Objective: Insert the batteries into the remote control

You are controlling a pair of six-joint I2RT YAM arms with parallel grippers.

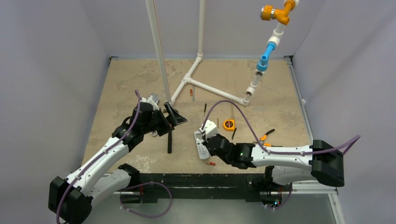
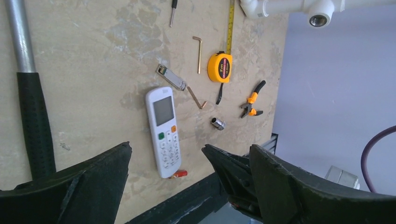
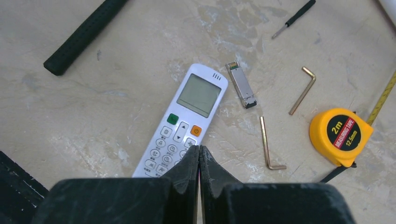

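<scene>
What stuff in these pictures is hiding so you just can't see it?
Right wrist view: the remote control's bottom end sits behind the shut right gripper.
Every view: the remote control lies buttons up, hiding its back.
Top view: the battery is too tiny to show its ends.
Left wrist view: the tape measure's tape runs off the top edge.

Nothing fancy: white shells on the left arm (image 1: 100,161) and right arm (image 1: 285,156), chunky black joints, boxy black bases. Purple cable (image 1: 138,100) looping off each. Tiny green light (image 1: 241,153) near the right wrist. Matte black wedge fingers on the left pincer (image 2: 166,147) and right pincer (image 3: 199,154).
</scene>
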